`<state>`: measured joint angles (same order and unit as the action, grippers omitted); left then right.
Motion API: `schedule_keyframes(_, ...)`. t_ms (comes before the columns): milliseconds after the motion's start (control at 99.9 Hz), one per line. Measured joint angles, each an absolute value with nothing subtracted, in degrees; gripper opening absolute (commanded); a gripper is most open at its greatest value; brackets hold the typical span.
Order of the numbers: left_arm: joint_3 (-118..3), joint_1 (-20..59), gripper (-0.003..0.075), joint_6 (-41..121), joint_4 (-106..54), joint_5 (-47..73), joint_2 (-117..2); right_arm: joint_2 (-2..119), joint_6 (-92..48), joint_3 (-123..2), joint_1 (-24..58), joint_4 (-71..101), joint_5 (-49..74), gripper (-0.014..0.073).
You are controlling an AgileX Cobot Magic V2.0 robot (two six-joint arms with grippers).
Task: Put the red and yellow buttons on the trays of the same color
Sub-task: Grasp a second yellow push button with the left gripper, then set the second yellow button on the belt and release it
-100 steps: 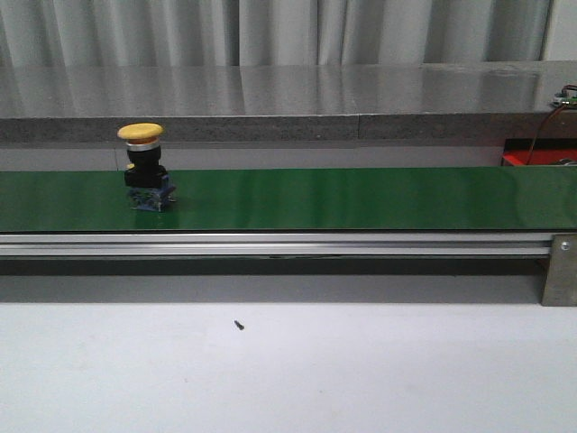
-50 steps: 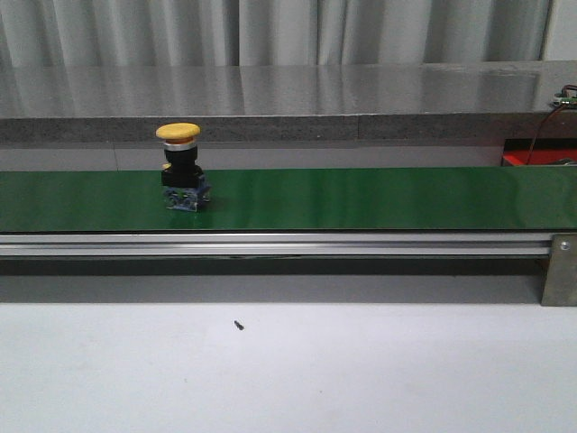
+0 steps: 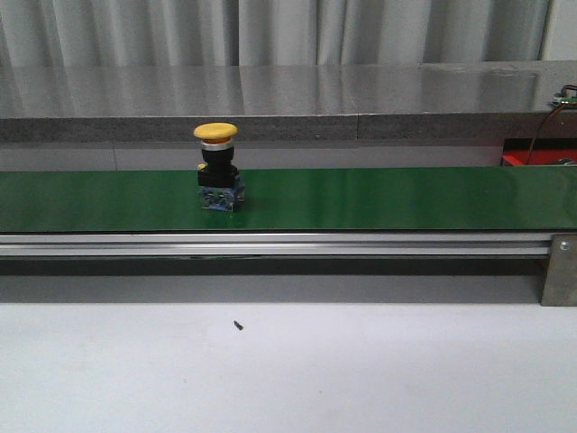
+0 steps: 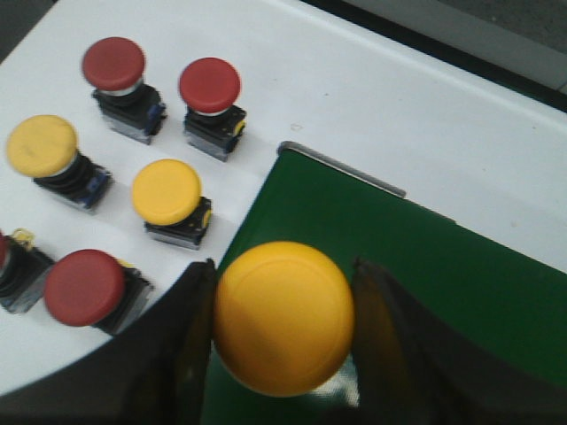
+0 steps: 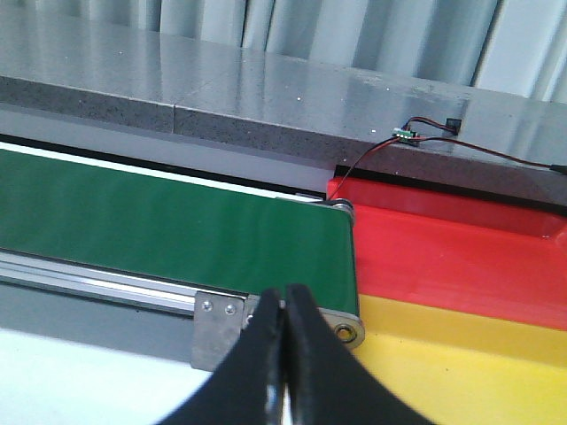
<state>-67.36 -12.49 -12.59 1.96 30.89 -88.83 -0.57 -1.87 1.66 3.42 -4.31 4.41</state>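
Grey curtains hang behind a long grey stone ledge (image 3: 288, 90), and before it runs the green conveyor belt (image 3: 379, 198), left to right across the front view, with the white bench (image 3: 288, 370) nearest you.

On that belt stands a yellow mushroom-capped push button with a black body and blue base (image 3: 217, 168). It is upright, its long axis vertical, left of the belt's middle. Your trays sit at the belt's right end: in the right wrist view the red plastic tray (image 5: 461, 248) lies just past the end roller, on the far side, with the yellow plastic tray (image 5: 461, 354) touching it on the near side.

Your right hand (image 5: 283, 350) waits at that end, jaws pressed together with nothing between them. From it, the standing button lies well to the left along the belt, so this is the arm nearer the trays and the likelier one to take it, once the button is closer. You would need to part the jaws first and come at the black body from the side, cap up.

Your left hand (image 4: 283, 319) is at the belt's left end, its dark fingers (image 4: 190, 328) on either side of a second yellow domed button cap (image 4: 283, 317); they are pinching it. Beside it on the bench stand spare red-capped buttons (image 4: 210, 86) and yellow-capped buttons (image 4: 166, 191).
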Motion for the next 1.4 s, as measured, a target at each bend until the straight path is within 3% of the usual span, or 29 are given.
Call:
schedule_keyframes(280, -73.14, -8.2, 0.0133, -12.35, 1.96, 34.64, -97.02, -0.57, -1.87, 1.66, 3.42, -4.31, 4.41, -0.0085)
schedule_keyframes(370, -74.13, -7.79, 0.0221, -12.36, 1.96, 36.04, -98.49, -0.57, -1.87, 1.66, 3.42, -4.31, 4.41, -0.0085)
schedule_keyframes(540, -74.97, -7.44, 0.0489, -11.71, 1.96, 36.79, -99.02, -0.57, -1.87, 1.66, 3.42, -4.31, 4.41, -0.0085)
schedule_keyframes(640, -75.08, -7.44, 0.0581, -11.34, 1.96, 37.35, -99.1, -0.57, -1.87, 1.66, 3.42, -4.31, 4.41, -0.0085)
schedule_keyframes(971, -77.6, -6.61, 0.0589, -10.38, 1.96, 38.4, -94.19, -0.57, -1.87, 1.66, 3.42, -4.31, 4.41, -0.0085)
schedule_keyframes(1401, -70.3, 2.48, 0.0589, -5.98, 1.96, 33.59, -74.37, -0.57, -1.87, 1.66, 3.42, -4.31, 4.41, -0.0085)
